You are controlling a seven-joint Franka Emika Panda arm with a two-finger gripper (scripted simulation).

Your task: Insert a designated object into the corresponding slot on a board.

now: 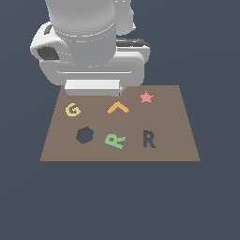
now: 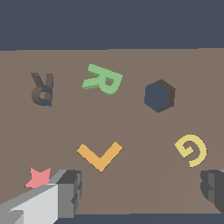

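While fingers (image 2: 142,192) gape empty | green R (image 1: 115,140) flat (tilted) | R slot (image 1: 149,139) beside

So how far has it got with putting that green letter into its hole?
Nothing looks done yet. The green R lies loose and tilted on the brown board, between the round-polygon hole and the R-shaped slot, which is empty. The gripper hangs above the board's far side with its jaws wide apart, holding nothing. Left: grasp the R, straighten it, and set it into the slot.
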